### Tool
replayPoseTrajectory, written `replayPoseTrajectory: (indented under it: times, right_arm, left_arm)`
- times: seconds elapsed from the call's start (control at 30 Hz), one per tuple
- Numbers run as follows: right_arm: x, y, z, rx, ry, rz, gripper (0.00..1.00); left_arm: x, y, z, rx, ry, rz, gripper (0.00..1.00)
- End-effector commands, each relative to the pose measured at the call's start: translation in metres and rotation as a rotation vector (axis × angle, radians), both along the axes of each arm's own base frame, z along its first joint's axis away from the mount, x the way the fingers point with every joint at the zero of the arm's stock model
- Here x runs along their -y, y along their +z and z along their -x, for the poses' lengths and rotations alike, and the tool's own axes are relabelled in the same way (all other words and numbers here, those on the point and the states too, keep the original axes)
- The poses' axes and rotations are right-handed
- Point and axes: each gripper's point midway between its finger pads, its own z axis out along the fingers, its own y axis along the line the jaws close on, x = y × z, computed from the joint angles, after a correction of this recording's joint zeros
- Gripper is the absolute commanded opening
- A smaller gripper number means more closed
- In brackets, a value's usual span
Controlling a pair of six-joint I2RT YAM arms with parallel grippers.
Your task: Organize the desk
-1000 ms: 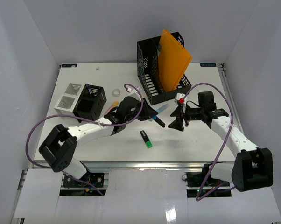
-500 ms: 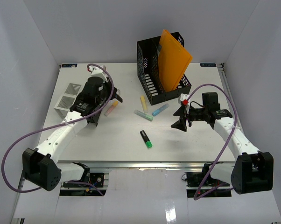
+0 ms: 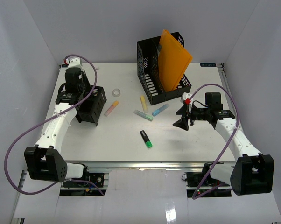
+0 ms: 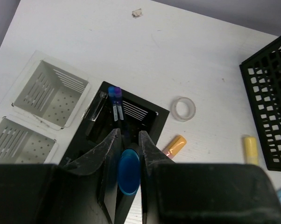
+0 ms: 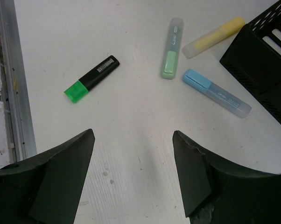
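L arm had swung from mid-desk to the black pen holder (image 4: 155,126). Left gripper (image 4: 128,140) jaws clenched on blue-capped marker (image 4: 129,170) above it. Right gripper (image 5: 132,140) jaws gaped over desk surface (image 3: 117,140), highlighters (image 3: 146,139) remaining.

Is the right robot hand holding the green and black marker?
No, the right gripper hangs open and empty, and the green and black marker lies on the desk ahead of its fingers.
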Motion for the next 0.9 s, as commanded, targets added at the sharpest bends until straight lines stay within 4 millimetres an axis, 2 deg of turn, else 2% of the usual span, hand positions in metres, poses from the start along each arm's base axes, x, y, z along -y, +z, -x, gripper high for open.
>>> replayPoseTrajectory:
  times: [0.0,0.33,0.63,0.7,0.87]
  right_arm:
    - [0.001,0.008,0.003,0.031,0.016,-0.023,0.75]
    - [0.001,0.007,0.003,0.023,0.016,-0.025,0.75]
    - [0.001,0.006,0.002,0.017,0.013,-0.027,0.75]
    - [0.002,0.005,0.003,0.013,0.011,-0.027,0.75]
    - [0.002,0.006,0.002,0.013,0.010,-0.029,0.75]
  left_arm:
    - [-0.013,0.012,0.001,0.015,0.021,-0.040,0.00]
    - [-0.036,-0.012,0.021,-0.052,0.112,-0.104,0.00]
    - [-0.040,-0.028,0.034,-0.088,0.133,-0.099,0.00]
    - [-0.042,-0.029,0.036,-0.095,0.139,-0.101,0.00]
    - [-0.040,-0.014,0.044,-0.051,0.138,-0.077,0.00]
